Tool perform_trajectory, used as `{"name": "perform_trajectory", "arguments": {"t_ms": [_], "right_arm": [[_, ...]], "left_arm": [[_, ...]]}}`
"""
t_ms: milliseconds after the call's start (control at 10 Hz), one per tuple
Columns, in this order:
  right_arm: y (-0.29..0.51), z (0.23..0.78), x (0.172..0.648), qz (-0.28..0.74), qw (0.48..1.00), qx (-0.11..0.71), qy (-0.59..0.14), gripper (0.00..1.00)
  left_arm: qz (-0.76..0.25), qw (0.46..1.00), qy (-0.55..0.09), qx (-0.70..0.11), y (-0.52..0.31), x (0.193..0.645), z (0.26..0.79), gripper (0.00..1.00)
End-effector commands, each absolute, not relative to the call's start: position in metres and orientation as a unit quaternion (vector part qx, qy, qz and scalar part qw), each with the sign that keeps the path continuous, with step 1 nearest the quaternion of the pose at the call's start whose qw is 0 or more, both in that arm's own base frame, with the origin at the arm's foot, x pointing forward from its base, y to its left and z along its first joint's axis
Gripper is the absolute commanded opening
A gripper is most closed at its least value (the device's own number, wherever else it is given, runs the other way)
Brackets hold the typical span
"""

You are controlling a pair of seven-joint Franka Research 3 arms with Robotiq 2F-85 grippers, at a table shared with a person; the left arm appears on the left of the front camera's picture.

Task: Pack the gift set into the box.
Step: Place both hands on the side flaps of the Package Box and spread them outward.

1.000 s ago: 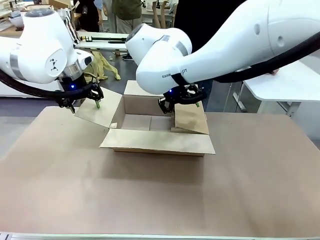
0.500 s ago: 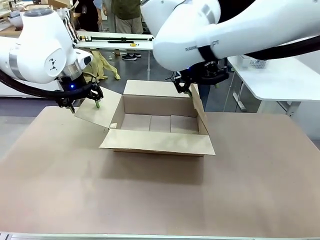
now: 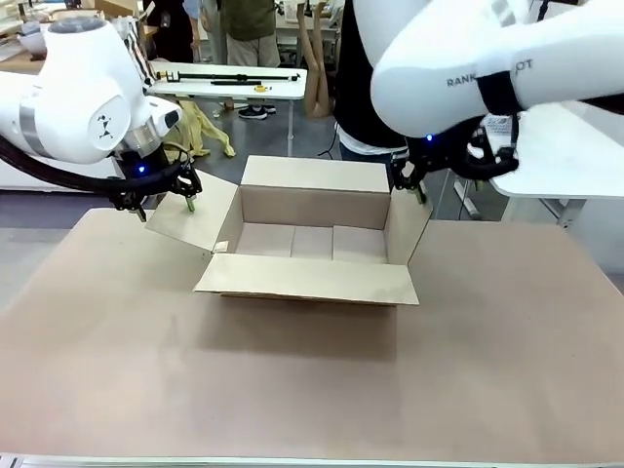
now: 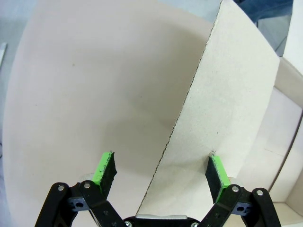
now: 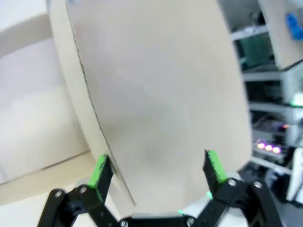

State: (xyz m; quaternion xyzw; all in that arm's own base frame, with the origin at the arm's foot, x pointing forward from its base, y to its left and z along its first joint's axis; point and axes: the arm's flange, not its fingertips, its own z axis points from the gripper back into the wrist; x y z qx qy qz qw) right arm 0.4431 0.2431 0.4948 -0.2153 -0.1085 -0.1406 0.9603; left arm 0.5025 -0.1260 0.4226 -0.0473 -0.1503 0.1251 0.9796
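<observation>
Front view: open box (image 3: 314, 240) bare inside, both arms' fingers (image 4: 107, 169) spread astride its side flaps.

lab with worktables (image 3: 229, 78)

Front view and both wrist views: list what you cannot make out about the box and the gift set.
- Gift set: in no view, so its whereabouts are unknown.
- Box floor, near strip: front view, hidden by the near flap.
- Right pincer contact with the right flap: right wrist view, blurred.
</observation>
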Motion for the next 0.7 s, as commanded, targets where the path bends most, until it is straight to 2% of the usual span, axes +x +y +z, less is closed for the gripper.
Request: {"name": "perform_trajectory", "arguments": {"t_ms": [0, 300, 500, 600], "right_arm": [[0.204, 0.484, 0.398, -0.173, 0.967, -0.116, -0.148, 1.00], [0.146, 0.441, 0.386, -0.154, 0.974, 0.047, -0.162, 1.00], [0.113, 0.420, 0.382, -0.164, 0.954, 0.102, -0.229, 1.00], [0.148, 0.450, 0.388, -0.196, 0.964, 0.020, -0.179, 1.00]], "left_arm": [[0.135, 0.979, -0.151, -0.037, -0.128, 0.501, 0.424, 1.00], [0.135, 0.979, -0.151, -0.037, -0.128, 0.501, 0.424, 1.00], [0.135, 0.979, -0.151, -0.037, -0.128, 0.501, 0.424, 1.00], [0.135, 0.979, -0.151, -0.037, -0.128, 0.501, 0.424, 1.00]]}}
